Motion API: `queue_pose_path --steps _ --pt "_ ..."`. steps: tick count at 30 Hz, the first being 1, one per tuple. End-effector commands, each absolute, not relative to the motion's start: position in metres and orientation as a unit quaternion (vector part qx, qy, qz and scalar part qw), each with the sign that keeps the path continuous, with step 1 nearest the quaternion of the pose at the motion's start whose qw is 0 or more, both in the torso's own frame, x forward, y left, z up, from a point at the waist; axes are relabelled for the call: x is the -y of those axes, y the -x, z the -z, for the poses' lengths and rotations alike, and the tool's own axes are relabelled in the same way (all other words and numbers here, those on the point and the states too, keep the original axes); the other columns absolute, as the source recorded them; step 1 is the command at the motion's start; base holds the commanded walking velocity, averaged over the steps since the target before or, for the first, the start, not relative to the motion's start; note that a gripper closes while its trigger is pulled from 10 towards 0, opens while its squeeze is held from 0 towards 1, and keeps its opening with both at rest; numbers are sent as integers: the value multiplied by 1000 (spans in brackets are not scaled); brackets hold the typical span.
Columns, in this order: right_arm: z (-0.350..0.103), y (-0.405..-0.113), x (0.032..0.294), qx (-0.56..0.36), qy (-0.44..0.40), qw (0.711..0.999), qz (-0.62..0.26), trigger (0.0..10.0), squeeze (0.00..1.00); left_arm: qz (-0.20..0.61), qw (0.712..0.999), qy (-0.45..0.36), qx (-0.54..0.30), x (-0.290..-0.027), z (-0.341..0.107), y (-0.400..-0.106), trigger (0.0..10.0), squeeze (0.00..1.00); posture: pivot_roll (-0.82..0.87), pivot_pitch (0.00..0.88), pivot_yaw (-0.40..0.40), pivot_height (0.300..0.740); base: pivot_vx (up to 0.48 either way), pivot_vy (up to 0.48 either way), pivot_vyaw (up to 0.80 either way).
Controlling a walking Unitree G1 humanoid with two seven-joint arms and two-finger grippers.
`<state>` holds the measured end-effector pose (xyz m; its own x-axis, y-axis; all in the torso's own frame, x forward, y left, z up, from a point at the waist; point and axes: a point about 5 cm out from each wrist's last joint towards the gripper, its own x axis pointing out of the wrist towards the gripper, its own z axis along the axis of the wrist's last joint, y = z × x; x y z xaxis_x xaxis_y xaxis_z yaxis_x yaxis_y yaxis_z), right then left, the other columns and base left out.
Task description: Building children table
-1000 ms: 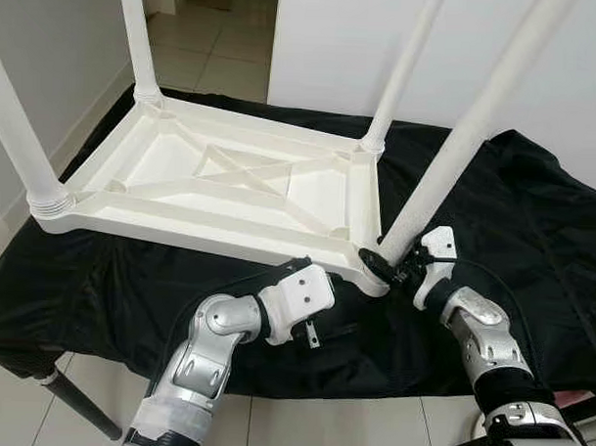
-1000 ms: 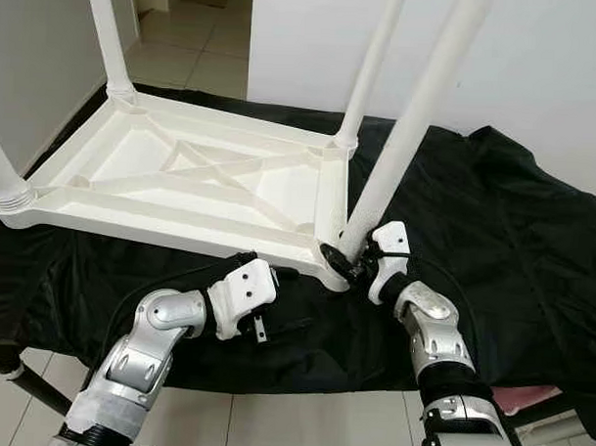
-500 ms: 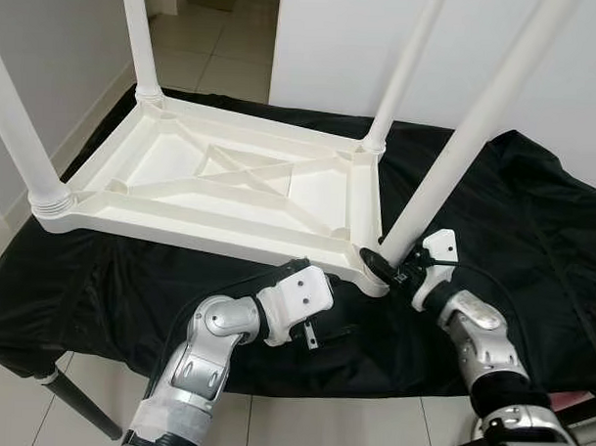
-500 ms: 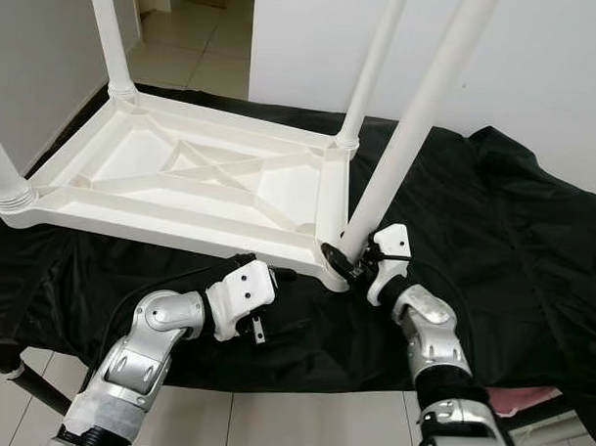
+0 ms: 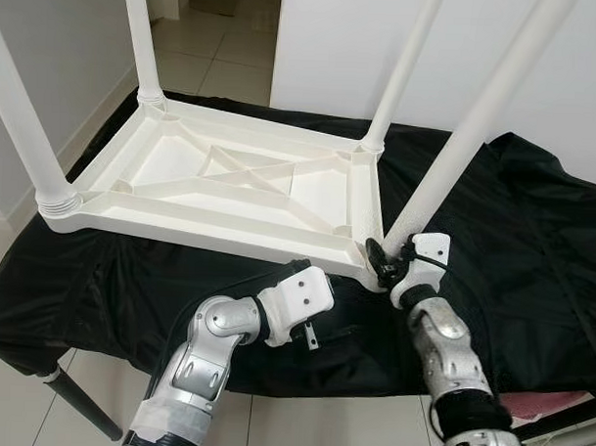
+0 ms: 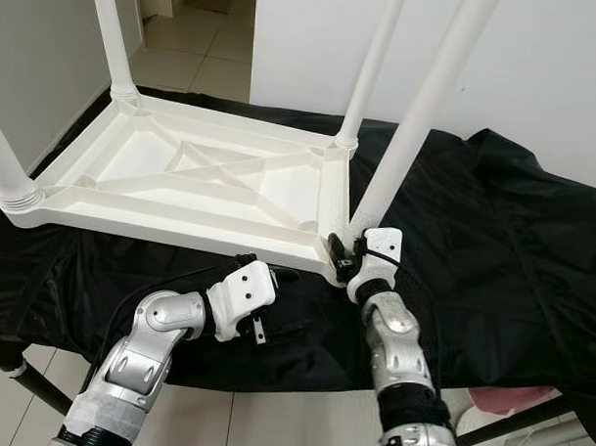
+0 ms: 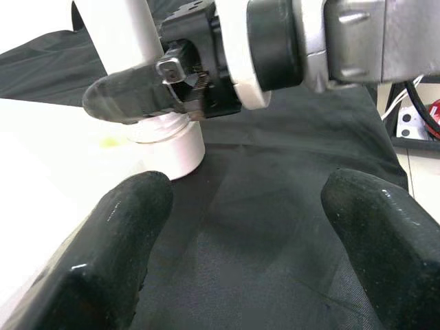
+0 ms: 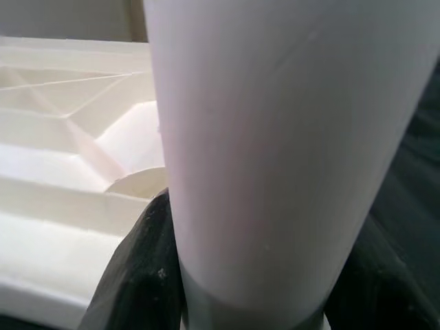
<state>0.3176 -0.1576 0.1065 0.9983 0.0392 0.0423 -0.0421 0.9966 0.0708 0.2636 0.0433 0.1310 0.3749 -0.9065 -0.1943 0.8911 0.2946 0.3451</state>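
children table (image 5: 231,186): plain white plastic, legs white too | cloth (image 5: 532,251): plain black, no pattern | left gripper (image 5: 325,334): black fingers, white wrist housing, silver arm | right gripper (image 5: 383,263): black fingers, white housing, silver arm | floor (image 5: 211,54): pale beige tiles | wall (image 5: 334,38): white

No readable text, labels, brand marks or numbers anywhere: white plastic table (image 5: 231,186) and black cloth (image 5: 532,251) unmarked.

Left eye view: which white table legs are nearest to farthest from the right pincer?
1. Near right leg, inside the right pincer.
2. Far right leg, behind it.
3. Near left leg and far left leg, across the table: too close to call.
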Motion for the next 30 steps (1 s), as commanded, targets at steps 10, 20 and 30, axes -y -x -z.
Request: queue_pose_path --steps 10,20,30 --pt "-98 -311 161 -13 -81 977 195 10000 0 474 857 -200 36 -44 -132 -271 10000 0 18 0 -111 740 0 0 0" --pt "-102 -312 167 -3 -50 976 211 10000 0 470 859 -201 37 -45 -131 -271 10000 0 25 0 -115 740 0 0 0" --pt "-111 -305 159 44 -74 987 138 10000 1000 463 862 -202 41 -48 -130 -269 10000 0 25 0 -126 740 0 0 0"
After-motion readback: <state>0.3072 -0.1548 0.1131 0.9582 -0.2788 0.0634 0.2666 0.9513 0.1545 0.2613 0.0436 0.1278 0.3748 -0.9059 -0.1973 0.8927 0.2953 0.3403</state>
